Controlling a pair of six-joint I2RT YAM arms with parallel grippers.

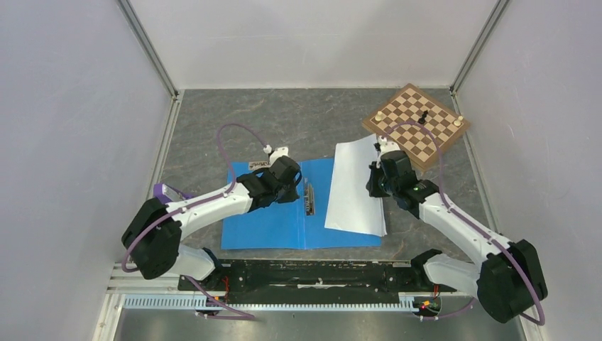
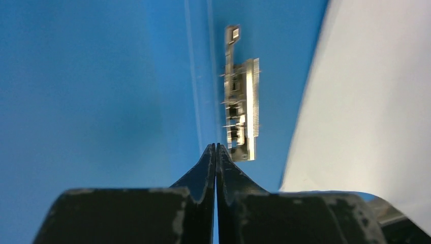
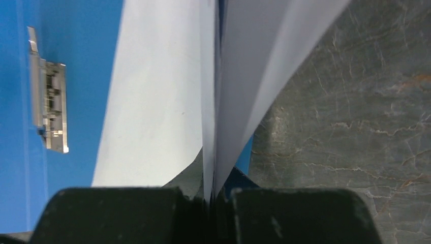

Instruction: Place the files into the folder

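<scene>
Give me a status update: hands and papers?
Left hand shut, empty, over open folder. Right hand shut on files, partly over folder. Chessboard well aside.

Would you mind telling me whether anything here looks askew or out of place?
The white paper sheets lie tilted across the open blue plastic folder, far end overhanging it, edge pinched in the right hand.

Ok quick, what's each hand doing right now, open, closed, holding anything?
Left hand: closed, nothing visibly held, over the open folder.
Right hand: closed on the files.
</scene>
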